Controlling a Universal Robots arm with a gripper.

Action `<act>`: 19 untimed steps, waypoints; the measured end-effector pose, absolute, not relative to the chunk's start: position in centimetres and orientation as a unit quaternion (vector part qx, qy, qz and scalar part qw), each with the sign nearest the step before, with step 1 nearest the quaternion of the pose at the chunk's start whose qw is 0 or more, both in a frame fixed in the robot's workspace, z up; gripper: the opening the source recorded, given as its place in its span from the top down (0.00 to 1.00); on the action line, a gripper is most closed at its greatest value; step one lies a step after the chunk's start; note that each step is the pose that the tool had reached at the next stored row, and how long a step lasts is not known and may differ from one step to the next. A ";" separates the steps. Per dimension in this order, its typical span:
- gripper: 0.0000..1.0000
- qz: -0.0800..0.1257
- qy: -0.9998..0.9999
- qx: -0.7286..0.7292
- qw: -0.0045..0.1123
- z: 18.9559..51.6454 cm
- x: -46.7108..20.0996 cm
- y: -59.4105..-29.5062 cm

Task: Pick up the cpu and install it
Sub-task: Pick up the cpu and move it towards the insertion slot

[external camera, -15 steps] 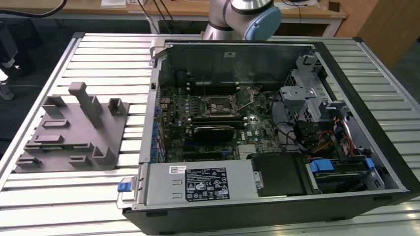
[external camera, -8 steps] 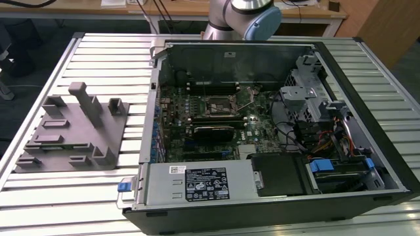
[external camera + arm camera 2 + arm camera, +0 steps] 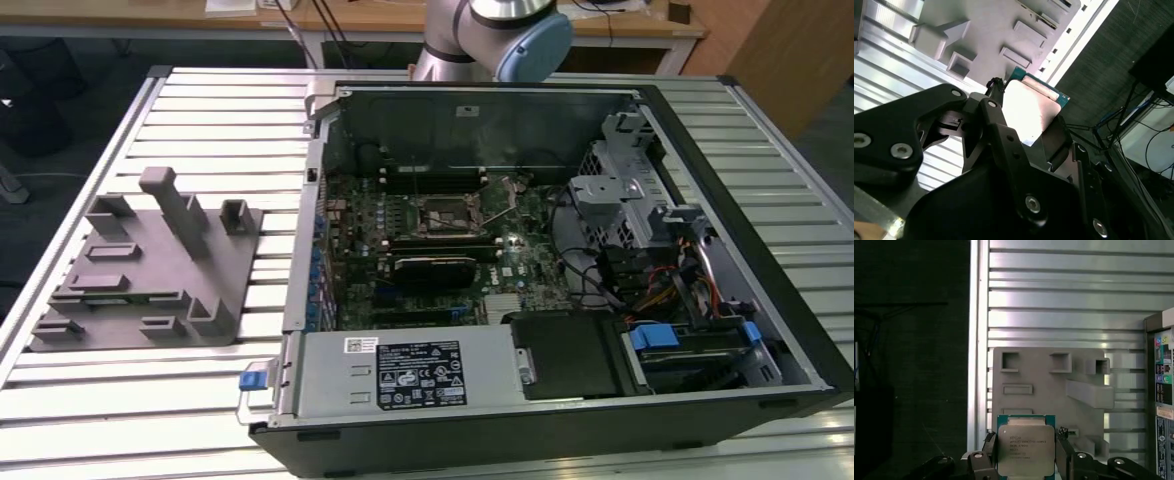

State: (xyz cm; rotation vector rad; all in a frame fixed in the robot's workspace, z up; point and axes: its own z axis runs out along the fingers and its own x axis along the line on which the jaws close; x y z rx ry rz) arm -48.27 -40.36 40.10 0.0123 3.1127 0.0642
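The jaws are closed on the cpu (image 3: 1025, 449), gripping it by two opposite edges, probably so that its flat faces are not touched. It hangs over the grey tray (image 3: 1044, 385) on the bench (image 3: 1054, 300), not yet at the socket (image 3: 447, 215) inside the computer case (image 3: 534, 445).

You see even overhead light in the exterior view, soft shadow inside the open black computer case (image 3: 534, 440), blown-out glare on the small silvery square cpu (image 3: 1026, 112) and ribbed aluminium table (image 3: 884, 40) in the second wrist view
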 end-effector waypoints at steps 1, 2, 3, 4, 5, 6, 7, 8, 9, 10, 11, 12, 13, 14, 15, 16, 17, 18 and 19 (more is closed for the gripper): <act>0.45 0.021 1.000 0.004 0.014 40.3 -48.3 -40.4; 0.45 0.021 1.000 0.004 0.014 40.5 -48.3 -40.4; 0.45 0.021 1.000 0.004 0.014 40.7 -48.3 -40.4; 0.45 0.021 1.000 0.004 0.014 40.7 -48.3 -40.4; 0.45 0.021 1.000 0.004 0.014 40.7 -48.3 -40.4; 0.45 0.021 1.000 0.004 0.014 40.7 -48.3 -40.4; 0.45 0.021 1.000 0.004 0.014 40.7 -48.3 -40.4; 0.45 0.021 1.000 0.004 0.014 40.7 -48.3 -40.4; 0.45 0.021 1.000 0.004 0.014 40.7 -48.3 -40.4; 0.45 0.021 1.000 0.004 0.014 40.7 -48.3 -40.4; 0.45 0.021 1.000 0.004 0.014 40.7 -48.2 -40.4; 0.45 0.021 1.000 0.004 0.014 40.7 -48.1 -40.4; 0.45 0.021 1.000 0.004 0.014 40.7 -47.9 -40.4; 0.45 0.021 1.000 0.004 0.014 40.7 -47.7 -40.4; 0.45 0.021 1.000 0.004 0.014 40.7 -47.5 -40.4; 0.45 0.021 1.000 0.004 0.014 40.7 -47.2 -40.4; 0.45 0.021 1.000 0.004 0.014 40.7 -46.9 -40.4; 0.45 0.021 1.000 0.004 0.014 40.7 -46.6 -40.4; 0.45 0.021 1.000 0.004 0.014 40.7 -46.3 -40.4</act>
